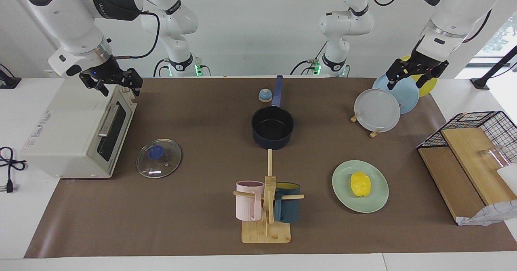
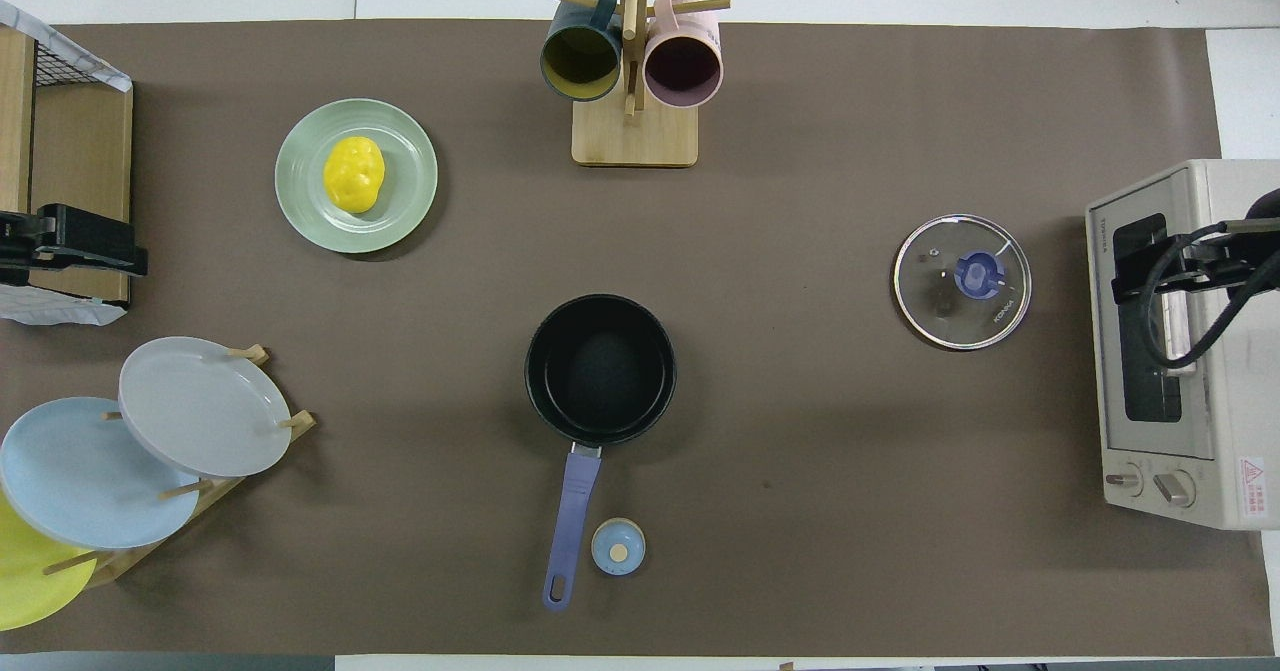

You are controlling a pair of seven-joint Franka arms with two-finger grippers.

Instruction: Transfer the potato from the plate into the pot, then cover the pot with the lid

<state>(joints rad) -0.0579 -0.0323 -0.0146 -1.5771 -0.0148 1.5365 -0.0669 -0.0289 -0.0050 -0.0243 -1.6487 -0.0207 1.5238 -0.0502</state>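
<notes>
The yellow potato [image 1: 360,184] [image 2: 353,174] lies on the mint-green plate [image 1: 373,204] [image 2: 402,213], toward the left arm's end of the table. The navy pot [image 1: 272,128] [image 2: 600,371] stands empty mid-table, its blue handle pointing toward the robots. The glass lid [image 1: 158,158] [image 2: 962,282] lies flat on the mat in front of the toaster oven. My left gripper [image 1: 408,81] [image 2: 75,241] hangs open and empty near the rack of upright plates. My right gripper [image 1: 121,89] [image 2: 1160,261] hangs open and empty over the toaster oven.
A white toaster oven [image 1: 76,129] [image 2: 1170,351] stands at the right arm's end. A mug tree [image 1: 268,206] with two mugs stands farther from the robots than the pot. A small bell [image 1: 265,95] sits beside the pot handle. A plate rack [image 1: 377,109] and a wire basket with wooden boards [image 1: 464,158] are at the left arm's end.
</notes>
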